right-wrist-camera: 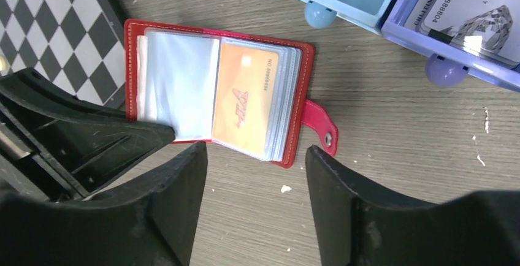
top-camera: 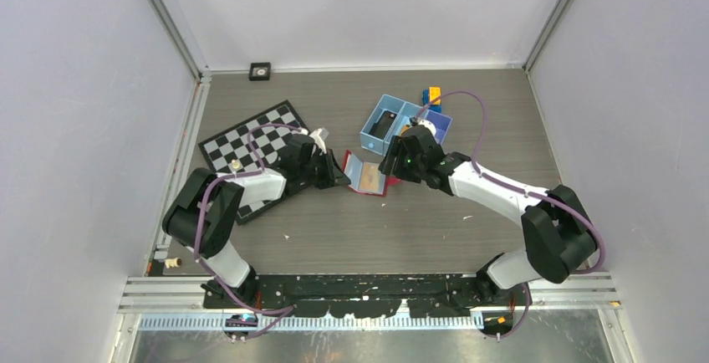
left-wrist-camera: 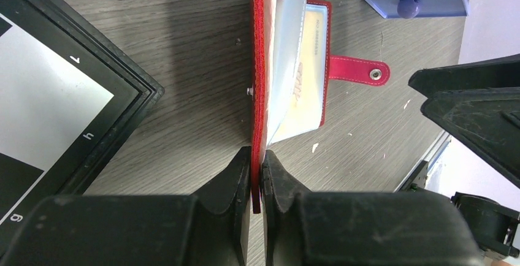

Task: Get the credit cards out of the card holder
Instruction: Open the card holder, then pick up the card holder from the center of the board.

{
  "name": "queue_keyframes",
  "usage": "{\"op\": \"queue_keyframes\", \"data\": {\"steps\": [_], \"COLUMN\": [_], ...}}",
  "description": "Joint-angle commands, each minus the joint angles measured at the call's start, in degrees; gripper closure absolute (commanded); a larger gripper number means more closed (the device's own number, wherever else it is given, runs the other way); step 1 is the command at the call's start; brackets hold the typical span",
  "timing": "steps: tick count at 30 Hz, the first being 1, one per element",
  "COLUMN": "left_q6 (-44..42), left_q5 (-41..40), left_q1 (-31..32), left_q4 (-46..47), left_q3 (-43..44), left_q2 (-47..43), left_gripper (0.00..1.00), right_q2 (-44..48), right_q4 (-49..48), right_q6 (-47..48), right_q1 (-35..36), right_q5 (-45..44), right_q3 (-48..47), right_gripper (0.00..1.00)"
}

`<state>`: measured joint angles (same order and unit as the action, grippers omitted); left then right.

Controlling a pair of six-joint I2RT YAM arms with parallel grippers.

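The red card holder lies open on the table between the two arms. My left gripper is shut on the edge of its left cover, which stands upright. An orange-gold credit card sits in the clear sleeves of the holder, the snap tab pointing right. My right gripper hangs open above the right edge of the holder, nothing between its fingers. Grey-silver credit cards lie in the blue tray.
A blue compartment tray stands right behind the holder. A folding chessboard lies left, close behind my left gripper. A small black object sits at the back wall. A yellow and blue item is behind the tray.
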<state>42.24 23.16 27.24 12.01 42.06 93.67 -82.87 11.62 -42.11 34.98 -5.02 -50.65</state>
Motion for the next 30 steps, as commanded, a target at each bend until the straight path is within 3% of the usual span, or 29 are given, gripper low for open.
{"op": "queue_keyframes", "data": {"steps": [1, 9, 14, 17, 21, 26, 30], "left_q6": [0.8, 0.7, 0.5, 0.4, 0.1, -0.4, -1.4], "left_q5": [0.4, 0.2, 0.1, 0.5, 0.3, -0.3, -1.9], "left_q1": [-0.4, -0.4, -0.4, -0.4, -0.4, -0.4, -0.2], "left_q4": [2.1, 0.6, 0.0, -0.2, -0.4, -1.0, -1.2], "left_q3": [0.3, 1.1, 1.3, 1.6, 1.6, 1.6, 1.1], "left_q2": [1.6, 2.2, 2.0, 2.1, 1.6, 0.7, -1.2], "left_gripper": [0.89, 0.88, 0.86, 0.84, 0.72, 0.43, 0.27], "right_q2": [-2.0, -7.9, -11.0, -13.7, -15.9, -15.1, -14.4], "right_q4": [-2.4, -1.0, 1.1, 0.9, 0.9, -0.3, -0.3], "right_q6": [-3.1, -5.4, -3.5, -2.3, -1.8, -1.2, -0.5], "right_q1": [-1.6, -3.0, -3.0, -2.9, -2.9, -2.8, -1.9], "right_q5": [1.5, 1.2, -3.5, -1.5, 0.4, 1.5, 0.5], "right_q3": [0.7, -0.8, -3.0, -4.3, -5.2, -4.6, -4.6], "right_gripper": [0.31, 0.28, 0.4, 0.54, 0.59, 0.59, 0.58]}}
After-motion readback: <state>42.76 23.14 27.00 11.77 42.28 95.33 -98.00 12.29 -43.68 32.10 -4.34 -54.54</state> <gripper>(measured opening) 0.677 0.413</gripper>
